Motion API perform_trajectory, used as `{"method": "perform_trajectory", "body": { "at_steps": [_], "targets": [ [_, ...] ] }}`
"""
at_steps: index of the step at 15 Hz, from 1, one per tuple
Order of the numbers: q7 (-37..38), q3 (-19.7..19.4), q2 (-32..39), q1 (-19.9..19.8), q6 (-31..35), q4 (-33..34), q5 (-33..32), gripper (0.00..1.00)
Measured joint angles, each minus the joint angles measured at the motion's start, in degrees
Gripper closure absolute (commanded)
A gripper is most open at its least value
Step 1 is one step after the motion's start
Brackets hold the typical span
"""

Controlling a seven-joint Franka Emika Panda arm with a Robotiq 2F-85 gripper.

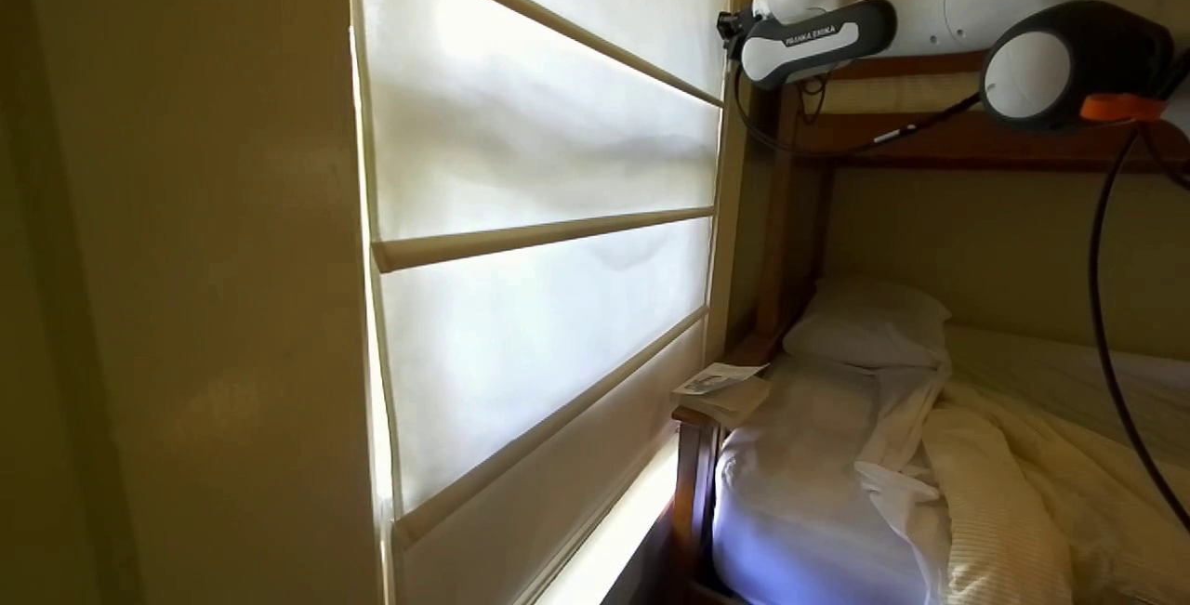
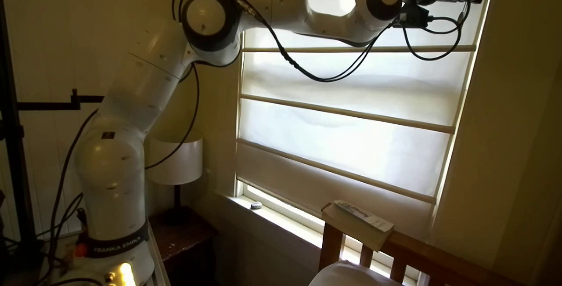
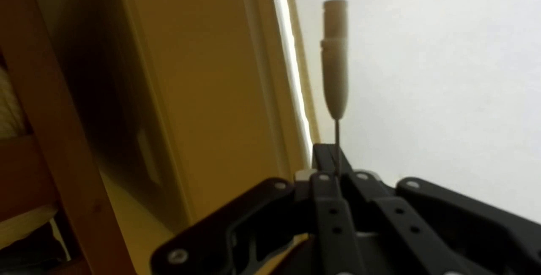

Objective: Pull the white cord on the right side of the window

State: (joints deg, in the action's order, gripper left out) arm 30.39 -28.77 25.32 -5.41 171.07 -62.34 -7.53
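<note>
A white robot arm [image 2: 281, 0] reaches across a window [image 2: 283, 207] covered by a cream shade [image 2: 351, 84] with horizontal folds, daylight glowing through the fabric. The wrist view looks closely at the black claw [image 3: 336, 169]: it is closed, its fingers together, gripping a thin cord [image 3: 337, 135] along the line where they meet. From there the cord runs up that view to the narrow end of a tan, tapered pull [image 3: 336, 68], which sits clear of the fingers with the pale fabric behind it. Just left of the pull in that view is a bright slit of light at the shade's edge. In an exterior view the claw is high in front of the shade, near the edge at the right of that view; the cord is too fine to follow there. Black cables [image 2: 327, 80] loop below the arm. A wooden bunk bed [image 1: 892, 140] stands beside the window, with a white pillow [image 1: 860, 322] and rumpled bedding [image 1: 1004, 484] on its lower bunk. In both exterior views, papers [image 1: 720, 379] lie on the bed's wooden end. A white lamp [image 2: 178, 163] stands on a small brown surface [image 2: 189, 235].
</note>
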Motion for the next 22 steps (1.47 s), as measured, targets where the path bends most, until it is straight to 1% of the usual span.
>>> {"method": "perform_trajectory", "body": {
  "at_steps": [4, 6, 8, 11, 13, 19, 22],
  "targets": [
    [0.7, -3.7, 0.0, 2.5, -1.8, -0.3, -0.9, 1.00],
    [0.1, -5.1, -0.3, 3.5, -3.7, -1.2, -3.3, 1.00],
    [-1.9, -5.9, -1.7, 4.5, -5.4, -3.7, -6.2, 1.00],
    [-5.7, -5.9, -6.0, 5.7, -7.4, -10.0, -8.7, 1.00],
    [-6.8, -6.1, -9.2, 6.2, -7.6, -14.2, -10.2, 1.00],
    [-6.5, -9.2, -16.4, 7.3, -7.6, -25.9, -16.7, 1.00],
    [-6.4, -10.1, -18.5, 7.2, -7.6, -32.4, -17.8, 1.00]
  ]
}}
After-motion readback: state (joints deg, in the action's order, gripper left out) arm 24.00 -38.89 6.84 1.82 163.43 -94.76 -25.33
